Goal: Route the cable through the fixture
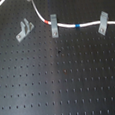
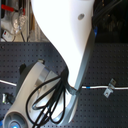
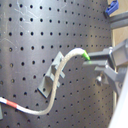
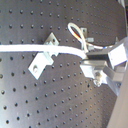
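On my screen, the arm (image 2: pixel 67 45) fills the middle of the second exterior view: a smooth white shell with one small dark round hole near the top. Black cables (image 2: pixel 52 97) loop at lower centre. The wrist views show grey blocky gripper (image 3: pixel 102 62) parts.
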Available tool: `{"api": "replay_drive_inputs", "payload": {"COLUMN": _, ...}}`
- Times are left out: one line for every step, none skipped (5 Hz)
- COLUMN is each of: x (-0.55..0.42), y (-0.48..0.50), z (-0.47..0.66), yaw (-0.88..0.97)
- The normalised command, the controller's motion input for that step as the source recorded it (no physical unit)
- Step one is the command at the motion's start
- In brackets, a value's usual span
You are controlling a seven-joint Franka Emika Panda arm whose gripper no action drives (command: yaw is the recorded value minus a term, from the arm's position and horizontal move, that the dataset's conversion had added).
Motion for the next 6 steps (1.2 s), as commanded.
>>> {"api": "replay_drive_inputs", "payload": {"x": 0.250, "y": -0.335, "z": 0.53, "yaw": 0.27}}
{"api": "replay_drive_inputs", "payload": {"x": 0.190, "y": -0.285, "z": 0.54, "yaw": 0.36}}
{"api": "replay_drive_inputs", "payload": {"x": -0.200, "y": -0.118, "z": 0.30, "yaw": 0.55}}
{"api": "replay_drive_inputs", "payload": {"x": -0.190, "y": -0.010, "z": 0.00, "yaw": 0.57}}
{"api": "replay_drive_inputs", "payload": {"x": -0.198, "y": 0.024, "z": 0.09, "yaw": 0.55}}
{"api": "replay_drive_inputs", "payload": {"x": -0.073, "y": 0.058, "z": 0.09, "yaw": 0.72}}
